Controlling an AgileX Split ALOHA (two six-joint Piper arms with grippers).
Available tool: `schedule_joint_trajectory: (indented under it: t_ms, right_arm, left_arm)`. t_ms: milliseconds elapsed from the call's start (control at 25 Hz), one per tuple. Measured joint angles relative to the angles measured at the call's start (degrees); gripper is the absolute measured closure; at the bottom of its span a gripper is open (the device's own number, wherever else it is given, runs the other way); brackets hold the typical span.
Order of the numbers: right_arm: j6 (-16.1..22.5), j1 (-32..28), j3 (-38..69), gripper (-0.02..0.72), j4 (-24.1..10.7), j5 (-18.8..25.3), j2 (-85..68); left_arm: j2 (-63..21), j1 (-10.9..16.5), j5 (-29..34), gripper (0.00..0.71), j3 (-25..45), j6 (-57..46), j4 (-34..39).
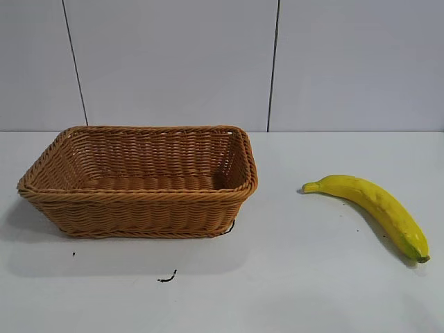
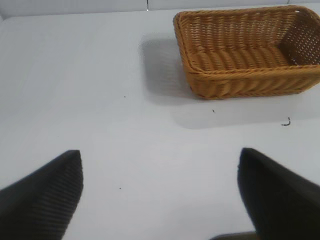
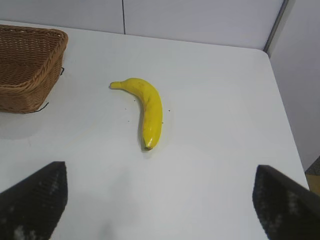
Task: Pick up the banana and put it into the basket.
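Note:
The yellow banana (image 1: 374,205) lies on the white table at the right, stem toward the basket, dark tip toward the front right. It also shows in the right wrist view (image 3: 147,110). The wicker basket (image 1: 139,198) stands empty at the left; it shows in the left wrist view (image 2: 250,82) and partly in the right wrist view (image 3: 30,75). Neither arm shows in the exterior view. My left gripper (image 2: 160,165) is open and empty over bare table, well short of the basket. My right gripper (image 3: 160,172) is open and empty, still well away from the banana.
A small black scrap (image 1: 167,278) lies on the table in front of the basket, also in the left wrist view (image 2: 286,122). The white table (image 1: 291,277) ends at a grey panelled wall behind. The table's edge (image 3: 280,100) shows beside the banana in the right wrist view.

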Motion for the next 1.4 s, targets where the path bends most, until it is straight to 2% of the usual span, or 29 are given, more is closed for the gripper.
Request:
schedule_joint_trajectory:
  t_ms: [400,720,1160,1400]
  right_arm:
    - [0.6,0.0,-1.49,0.013,-0.39,0.47,3.87]
    - [0.65,0.0,-10.44,0.013,-0.57,0.37,29.72]
    - [0.84,0.0,-28.27,0.013,-0.59,0.08,67.48]
    - [-2.22,0.0,-37.12,0.013,-0.59,0.12,82.76]
  left_arm:
    - [0.0,0.0,0.0,0.075,0.0,0.0,0.0]
    - [0.0,0.0,0.0,0.075,0.0,0.0,0.0]
    - [0.0,0.0,0.0,0.075,0.0,0.0,0.0]
    - [0.0,0.0,0.0,0.075,0.0,0.0,0.0]
